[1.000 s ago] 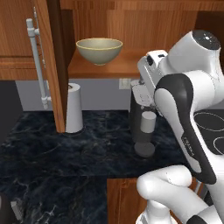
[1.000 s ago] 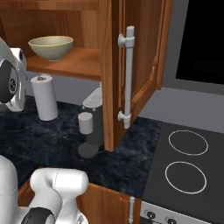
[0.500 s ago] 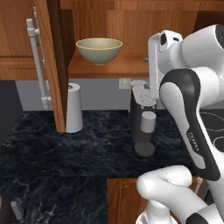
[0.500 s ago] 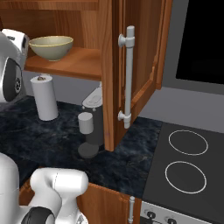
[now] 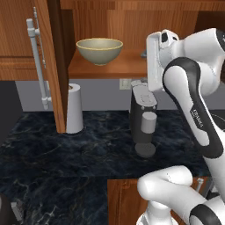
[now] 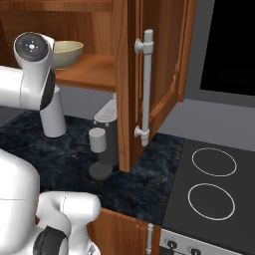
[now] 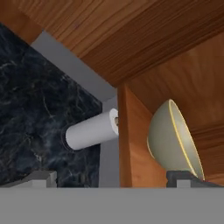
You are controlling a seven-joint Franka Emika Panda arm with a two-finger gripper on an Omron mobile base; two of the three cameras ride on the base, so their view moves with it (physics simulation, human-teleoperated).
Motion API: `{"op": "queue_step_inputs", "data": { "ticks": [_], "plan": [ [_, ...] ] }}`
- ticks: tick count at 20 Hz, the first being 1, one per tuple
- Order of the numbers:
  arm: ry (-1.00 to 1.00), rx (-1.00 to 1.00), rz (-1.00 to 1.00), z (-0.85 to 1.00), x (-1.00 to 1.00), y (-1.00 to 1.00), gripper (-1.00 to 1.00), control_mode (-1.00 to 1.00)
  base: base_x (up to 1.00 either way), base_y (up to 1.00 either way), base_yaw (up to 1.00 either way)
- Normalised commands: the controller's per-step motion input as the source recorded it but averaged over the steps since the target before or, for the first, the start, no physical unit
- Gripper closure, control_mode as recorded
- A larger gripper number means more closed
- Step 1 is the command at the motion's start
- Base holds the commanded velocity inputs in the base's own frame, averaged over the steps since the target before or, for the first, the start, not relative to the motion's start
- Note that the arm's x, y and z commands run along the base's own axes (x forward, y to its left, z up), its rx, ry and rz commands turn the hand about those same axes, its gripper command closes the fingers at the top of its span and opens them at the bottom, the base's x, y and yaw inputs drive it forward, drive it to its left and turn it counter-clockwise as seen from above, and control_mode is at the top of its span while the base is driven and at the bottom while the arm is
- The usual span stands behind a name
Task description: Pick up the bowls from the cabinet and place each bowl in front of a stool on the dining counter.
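Observation:
An olive-tan bowl (image 5: 99, 49) with a yellowish rim stands on the shelf of the open reddish-brown cabinet (image 5: 114, 69); in the right base view the bowl (image 6: 68, 52) is half covered by my arm. My hand (image 5: 154, 61) hangs at shelf height, to the right of the bowl and apart from it. In the hand view the gripper (image 7: 113, 178) is open, its two dark tips spread wide with nothing between them. The bowl (image 7: 173, 138) shows there on its side, just beyond the right tip. The dining counter and the stools are out of view.
The cabinet doors stand open, with grey bar handles (image 5: 37, 61) (image 6: 146, 87). Below, on the black marbled counter (image 5: 66, 162), are a white paper towel roll (image 5: 74, 107) and a coffee machine (image 5: 143, 118). A cooktop (image 6: 214, 184) lies to the right.
My arm has lifted, carrying the hand up from below the shelf edge to shelf height beside the bowl. The gripper stays open; the bowl has not moved.

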Motion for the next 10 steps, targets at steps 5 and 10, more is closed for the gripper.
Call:
{"op": "queue_step_inputs", "data": {
  "ticks": [5,10],
  "plan": [
    [-0.10,0.03,0.19,0.01,0.53,-0.01,-1.00,-1.00,0.00,0.00,0.00],
    [-0.15,0.00,0.18,0.00,0.51,0.00,-1.00,-1.00,0.00,0.00,0.00]
  ]
}}
